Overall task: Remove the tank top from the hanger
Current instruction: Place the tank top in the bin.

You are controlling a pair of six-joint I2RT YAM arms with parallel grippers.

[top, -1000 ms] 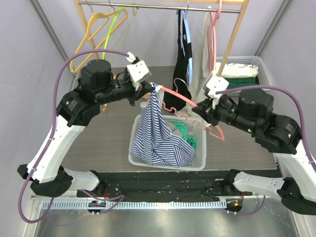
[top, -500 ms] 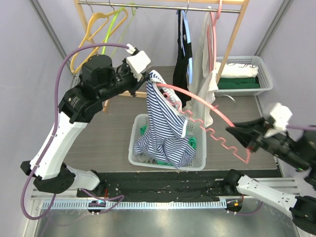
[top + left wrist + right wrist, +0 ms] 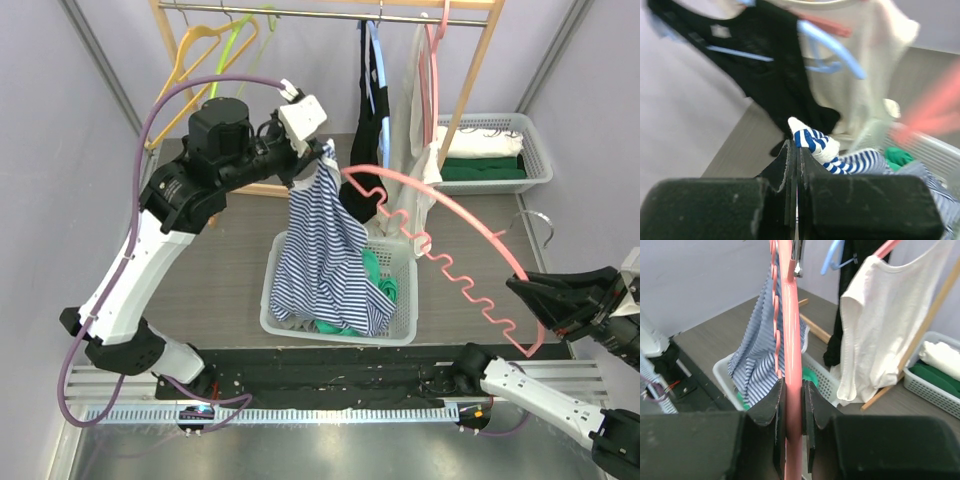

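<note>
Separation step: your left gripper (image 3: pixel 318 163) pinches the tank top (image 3: pixel 325 260) at upper centre, over the basket (image 3: pixel 272 322). Your right gripper (image 3: pixel 518 290) clamps the hanger (image 3: pixel 440 255), lower right. Next, draw its tip clear.

The space is enclosed by pale lilac walls (image 3: pixel 40 200). A grey wood-grain tabletop (image 3: pixel 215 280) is seen beneath a wooden garment rack (image 3: pixel 470 80), across which a metal rail (image 3: pixel 300 13) is fixed. Everything is evenly lit.

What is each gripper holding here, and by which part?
Left gripper pinches the blue-and-white striped tank top by a shoulder strap; right gripper clamps the pink plastic hanger near one end of its curved arm.
</note>
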